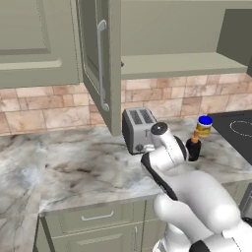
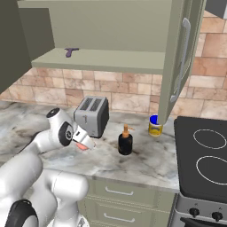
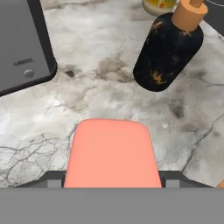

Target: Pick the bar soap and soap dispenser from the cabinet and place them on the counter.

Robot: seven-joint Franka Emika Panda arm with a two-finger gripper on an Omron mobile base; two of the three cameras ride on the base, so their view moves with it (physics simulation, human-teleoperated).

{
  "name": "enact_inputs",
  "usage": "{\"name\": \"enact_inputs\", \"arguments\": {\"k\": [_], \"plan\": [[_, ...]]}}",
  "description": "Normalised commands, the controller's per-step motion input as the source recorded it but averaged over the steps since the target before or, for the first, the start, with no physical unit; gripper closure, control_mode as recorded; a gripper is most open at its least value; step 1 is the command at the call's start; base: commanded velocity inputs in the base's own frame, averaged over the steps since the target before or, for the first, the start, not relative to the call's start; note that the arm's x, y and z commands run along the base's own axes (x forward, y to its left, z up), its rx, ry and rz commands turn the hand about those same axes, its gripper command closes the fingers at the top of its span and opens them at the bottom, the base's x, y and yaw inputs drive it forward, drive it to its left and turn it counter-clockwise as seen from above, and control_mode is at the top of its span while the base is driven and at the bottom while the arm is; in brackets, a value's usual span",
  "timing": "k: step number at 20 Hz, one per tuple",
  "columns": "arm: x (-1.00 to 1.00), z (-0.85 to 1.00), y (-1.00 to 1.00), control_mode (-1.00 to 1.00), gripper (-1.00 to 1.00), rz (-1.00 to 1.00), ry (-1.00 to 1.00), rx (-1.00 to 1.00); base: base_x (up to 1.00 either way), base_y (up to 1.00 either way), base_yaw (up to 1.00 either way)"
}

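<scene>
Bar soap [image 3: 112,153] sat between the pincer [image 2: 85,144] jaws, held low over the bench [image 1: 88,170], jaws wide around it. Soap dispenser [image 3: 168,50] stood upright on the bench just ahead and right of the pincer. Toaster [image 2: 92,116] was right behind the pincer; yellow jar [image 2: 154,126] farther off, past the dispenser. Cabinet [image 2: 106,60] above, doors open, a small purple item [image 2: 71,52] on its shelf. Stove [image 2: 206,159] at the bench's right end. Brick backsplash [image 1: 44,106] behind.
</scene>
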Motion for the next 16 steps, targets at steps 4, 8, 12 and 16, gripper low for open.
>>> {"name": "enact_inputs", "arguments": {"k": [4,8,12,16], "plan": [[0.11,-0.49,-0.07,-1.00,1.00,0.00,0.00,0.00,0.00,0.00,0.00],[0.10,-0.48,-0.12,-1.00,1.00,0.00,0.00,0.00,0.00,0.00,0.00],[0.00,-0.49,-0.19,-1.00,1.00,0.00,0.00,0.00,0.00,0.00,0.00],[0.00,-0.43,-0.16,-1.00,1.00,0.00,0.00,0.00,0.00,0.00,0.00]]}}
